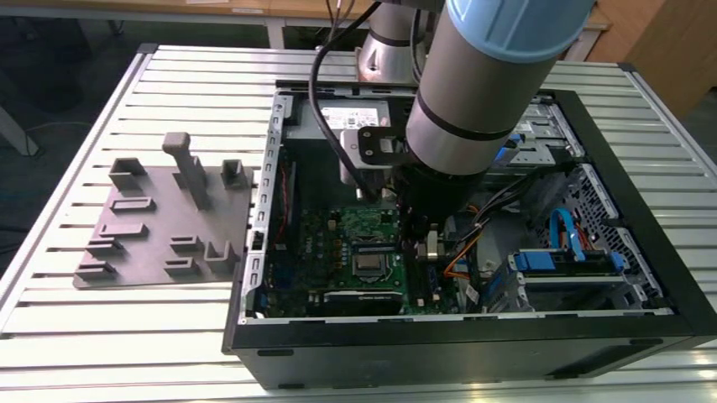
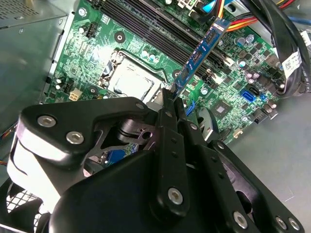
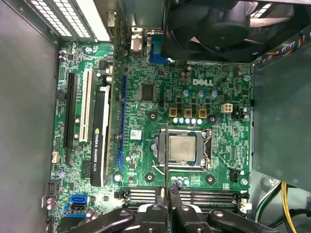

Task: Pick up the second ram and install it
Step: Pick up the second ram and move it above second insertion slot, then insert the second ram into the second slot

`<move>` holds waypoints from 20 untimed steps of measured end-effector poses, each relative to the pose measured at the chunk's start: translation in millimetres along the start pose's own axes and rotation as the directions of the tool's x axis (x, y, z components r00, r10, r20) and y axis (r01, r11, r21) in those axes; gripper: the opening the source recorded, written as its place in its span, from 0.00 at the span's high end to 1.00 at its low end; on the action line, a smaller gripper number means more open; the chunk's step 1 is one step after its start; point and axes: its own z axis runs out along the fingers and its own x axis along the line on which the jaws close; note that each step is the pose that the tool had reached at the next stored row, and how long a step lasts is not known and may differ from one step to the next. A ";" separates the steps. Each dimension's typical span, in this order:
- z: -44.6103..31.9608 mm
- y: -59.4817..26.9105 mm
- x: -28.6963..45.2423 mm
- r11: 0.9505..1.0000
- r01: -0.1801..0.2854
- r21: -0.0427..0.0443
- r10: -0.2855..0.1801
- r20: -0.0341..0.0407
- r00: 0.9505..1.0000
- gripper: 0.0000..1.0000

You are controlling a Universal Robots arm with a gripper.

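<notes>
My gripper (image 2: 174, 97) is shut on the second ram (image 2: 199, 53), a thin blue-green stick seen edge-on that juts out from between the fingertips. It hangs over the green motherboard (image 2: 87, 58), above the long black memory slots (image 2: 146, 29). In the first wrist view the second ram (image 3: 166, 155) shows as a thin dark line crossing beside the processor socket (image 3: 182, 148). There the gripper (image 3: 168, 194) sits right over the memory slots (image 3: 204, 196). In the exterior view the gripper (image 1: 426, 243) is down inside the open computer case (image 1: 448, 344), over the motherboard (image 1: 358, 231).
A grey fixture plate (image 1: 168, 218) with upright blocks lies on the slatted table (image 1: 67, 336) at the exterior view's left. Inside the case are a black fan (image 3: 218, 24), a graphics card (image 3: 99, 136), cable bundles (image 2: 286, 48) and a blue cable (image 1: 566, 231).
</notes>
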 end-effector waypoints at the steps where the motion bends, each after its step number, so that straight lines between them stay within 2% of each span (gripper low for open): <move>1: 0.0 0.0 0.0 1.000 0.000 0.000 0.000 0.000 1.000 0.86; 9: 0.1 0.0 0.0 1.000 -0.004 0.000 0.004 0.000 1.000 0.86; 12: 0.1 -0.1 0.0 0.999 -0.041 0.002 0.041 0.003 0.999 0.86; 16: 0.2 0.0 0.0 0.994 -0.112 0.005 0.112 0.007 0.994 0.86; 20: 0.4 0.0 0.0 0.984 -0.179 0.007 0.179 0.012 0.984 0.86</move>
